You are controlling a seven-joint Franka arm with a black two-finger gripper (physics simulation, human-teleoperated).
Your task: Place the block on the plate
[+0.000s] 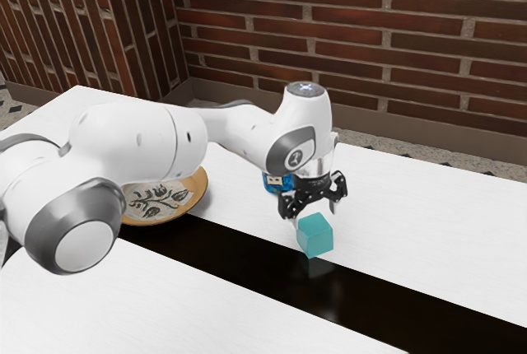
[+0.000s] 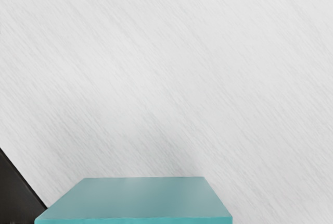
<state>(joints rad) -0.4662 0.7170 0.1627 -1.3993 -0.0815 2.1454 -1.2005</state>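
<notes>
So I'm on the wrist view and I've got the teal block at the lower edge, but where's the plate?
Observer: Toward the exterior view's left, with the arm hiding part of the plate.
Operator: And what's that dark corner I'm seeing?
Observer: It looks like part of the glossy black strip that runs across the white table.
Operator: Anything else near the gripper?
Observer: Yes, a blue object shows just beyond it, partly hidden.
</notes>
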